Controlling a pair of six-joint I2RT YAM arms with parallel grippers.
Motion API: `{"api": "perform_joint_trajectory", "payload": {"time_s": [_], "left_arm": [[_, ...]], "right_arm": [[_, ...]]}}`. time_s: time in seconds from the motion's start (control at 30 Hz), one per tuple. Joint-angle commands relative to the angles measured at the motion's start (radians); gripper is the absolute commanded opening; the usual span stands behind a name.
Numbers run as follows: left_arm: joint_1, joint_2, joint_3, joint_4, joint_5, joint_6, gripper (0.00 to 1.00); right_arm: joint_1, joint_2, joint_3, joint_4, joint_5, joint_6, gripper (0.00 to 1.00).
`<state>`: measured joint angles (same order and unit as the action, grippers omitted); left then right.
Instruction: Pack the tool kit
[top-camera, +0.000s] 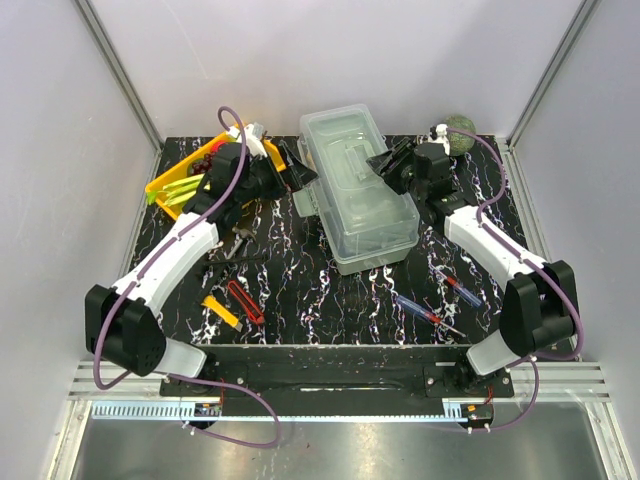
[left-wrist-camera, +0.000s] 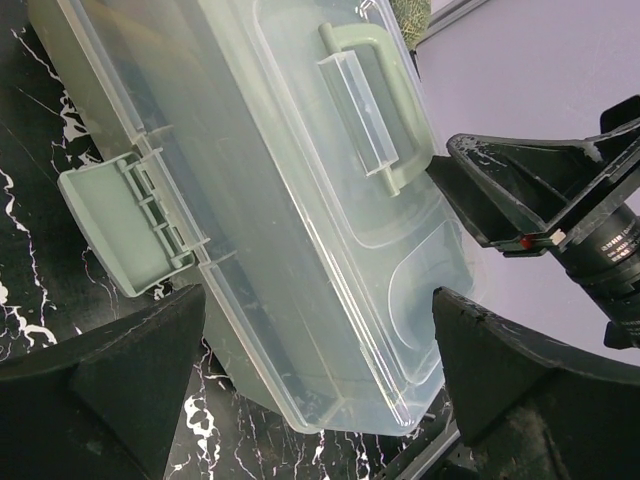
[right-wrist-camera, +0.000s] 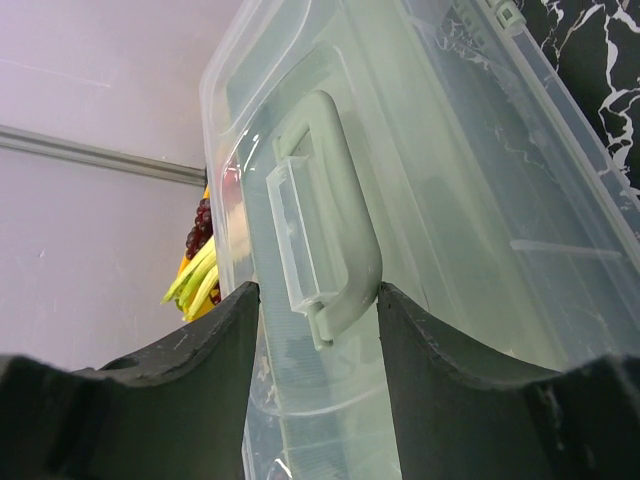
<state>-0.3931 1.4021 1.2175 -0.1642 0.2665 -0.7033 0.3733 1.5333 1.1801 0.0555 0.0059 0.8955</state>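
Toolbox (top-camera: 358, 190) (latch (left-wrist-camera: 125, 225) flipped out): right pincer (right-wrist-camera: 318, 292) straddles its handle (right-wrist-camera: 340, 210).

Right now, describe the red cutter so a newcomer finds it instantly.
Start at the pale toolbox on the black marbled table. Towards the near left edge, beside the left arm, two slim cutters lie together. The red cutter is the one nearer the toolbox, beside the yellow cutter.

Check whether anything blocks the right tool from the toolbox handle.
Nothing visible does. The right tool is open, and the handle on the toolbox lid shows in the gap between its fingers, with nothing in front.
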Motion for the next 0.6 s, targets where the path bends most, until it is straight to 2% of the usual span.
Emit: {"api": "perform_joint_trajectory", "payload": {"time_s": [0.0,0.3,0.57], "left_arm": [[-0.004,0.015,0.010,0.052,0.039,0.005,0.99],[-0.004,0.043,0.007,0.063,0.068,0.001,0.99],[-0.004,0.054,0.010,0.063,0.068,0.005,0.99]], "right_arm": [[0.021,-0.019,0.012,0.116,-0.023,-0.078,0.56],[0.021,0.027,0.056,0.130,-0.011,-0.197,0.59],[0.021,0.119,0.150,0.044,-0.032,-0.276,0.57]]}}
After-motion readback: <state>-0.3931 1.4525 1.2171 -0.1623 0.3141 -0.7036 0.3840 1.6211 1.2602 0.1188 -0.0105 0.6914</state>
